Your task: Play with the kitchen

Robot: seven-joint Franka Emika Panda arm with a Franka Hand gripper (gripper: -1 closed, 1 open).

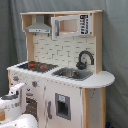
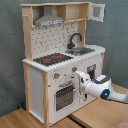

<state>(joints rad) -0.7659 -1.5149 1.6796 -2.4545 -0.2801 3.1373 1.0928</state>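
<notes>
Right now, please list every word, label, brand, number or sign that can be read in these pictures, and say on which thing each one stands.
No text can be read in either exterior view.
The kitchen has a dark panel beside its upper window: the marks on it are too blurred to read.
Its knobs show no readable marks.
The arm carries a blue light, not a sign or word.

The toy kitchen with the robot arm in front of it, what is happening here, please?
A single robot arm is working at the front of a toy play kitchen. In the second exterior view its gripper is at the lower cabinet front, beside the windowed oven door and just below the knobs. Whether it touches or holds anything cannot be told. The stovetop with red rings, the sink and the black faucet are untouched, and nothing lies on the counter.
</notes>
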